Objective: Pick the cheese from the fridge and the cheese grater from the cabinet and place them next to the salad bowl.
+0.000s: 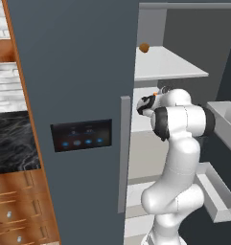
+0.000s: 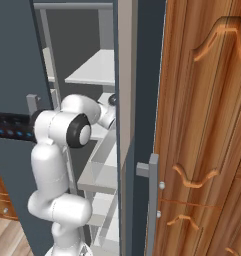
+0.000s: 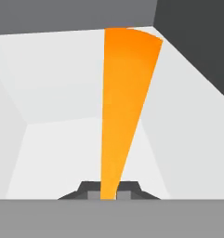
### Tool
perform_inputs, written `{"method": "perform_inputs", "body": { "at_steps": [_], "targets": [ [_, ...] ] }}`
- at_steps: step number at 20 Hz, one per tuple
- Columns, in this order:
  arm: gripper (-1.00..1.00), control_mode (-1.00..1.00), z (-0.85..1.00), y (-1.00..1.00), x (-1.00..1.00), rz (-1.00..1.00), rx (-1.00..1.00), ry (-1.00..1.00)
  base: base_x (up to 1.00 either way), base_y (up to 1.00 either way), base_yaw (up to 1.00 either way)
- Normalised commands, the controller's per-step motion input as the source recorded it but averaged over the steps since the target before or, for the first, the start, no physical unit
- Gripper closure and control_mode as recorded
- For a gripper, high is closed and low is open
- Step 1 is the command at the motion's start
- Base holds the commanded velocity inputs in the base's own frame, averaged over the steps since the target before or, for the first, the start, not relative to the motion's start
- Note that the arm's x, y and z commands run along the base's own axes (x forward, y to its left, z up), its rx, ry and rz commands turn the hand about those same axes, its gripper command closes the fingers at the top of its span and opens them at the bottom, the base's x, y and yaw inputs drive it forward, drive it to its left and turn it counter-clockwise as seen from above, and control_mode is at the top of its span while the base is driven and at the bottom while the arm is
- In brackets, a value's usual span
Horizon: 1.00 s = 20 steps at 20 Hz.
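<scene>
Inside fridge (image 1: pixel 78 72), gripper (image 3: pixel 108 195) clamped on cheese (image 3: pixel 122 102)

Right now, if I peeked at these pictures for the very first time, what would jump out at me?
The bright orange cheese fills the middle of the hand view, its narrow end pinched between the gripper fingertips, inside the white fridge. From the base views, the big white arm reaches past the open slate-grey door onto a middle shelf. A small orange ball sits on the shelf above.
</scene>
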Motion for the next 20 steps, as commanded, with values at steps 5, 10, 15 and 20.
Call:
{"method": "perform_inputs", "body": {
  "at_steps": [5,10,15,20],
  "targets": [
    [1.00,-1.00,0.09,0.00,-0.75,0.06,0.00,0.00,0.00,0.00,0.00],
    [1.00,-1.00,0.18,0.11,-0.71,0.16,-0.01,0.05,0.00,0.00,0.00],
    [1.00,-1.00,0.13,0.32,-0.88,0.18,-0.05,0.11,0.00,0.00,0.00],
    [1.00,-1.00,0.45,0.28,-0.94,0.16,-0.09,0.04,0.00,0.00,0.00]
  ]
}}
